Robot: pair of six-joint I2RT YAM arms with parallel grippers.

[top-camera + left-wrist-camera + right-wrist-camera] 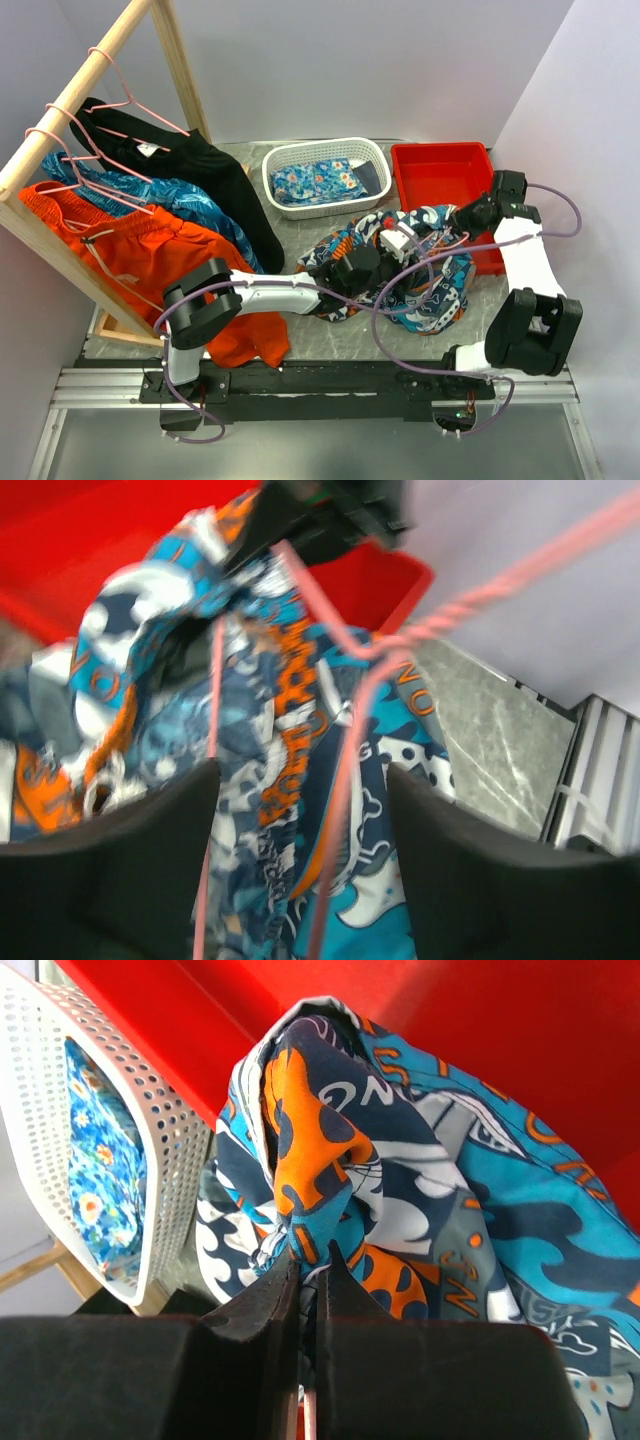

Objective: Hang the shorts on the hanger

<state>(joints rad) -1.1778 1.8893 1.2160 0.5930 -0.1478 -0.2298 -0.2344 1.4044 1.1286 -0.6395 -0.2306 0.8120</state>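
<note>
The gray marbled surface (pixel 330 345) carries everything. At its left stands a wooden rack (pixel 70 95) with orange shorts (pixel 160 255), blue leafy shorts (pixel 185 195) and a black garment (pixel 215 165) hanging from it; the top view shows these. At the back sit a red bin (pixel 440 165) and, beside it, a white perforated basket (pixel 330 145) that holds a blue floral cloth (pixel 315 182).

The shorts (pixel 440 295), patterned in orange, teal, navy and white, lie bunched on the surface in front of the red bin, between the two arms; the top view gives this place, but there the pincer tips are lost among the fabric.

In the left wrist view the hanger (pixel 347 770), a thin pink wire with a twisted neck, lies over the shorts; its wires pass through the gap of the left pincer (pixel 300 770), whose fingers stand wide apart and grip nothing.

The right wrist view shows the right pincer (pixel 307 1260) closed tight on a raised fold of the shorts, orange and navy, with the red bin behind the fold and the basket at the left of that view.
</note>
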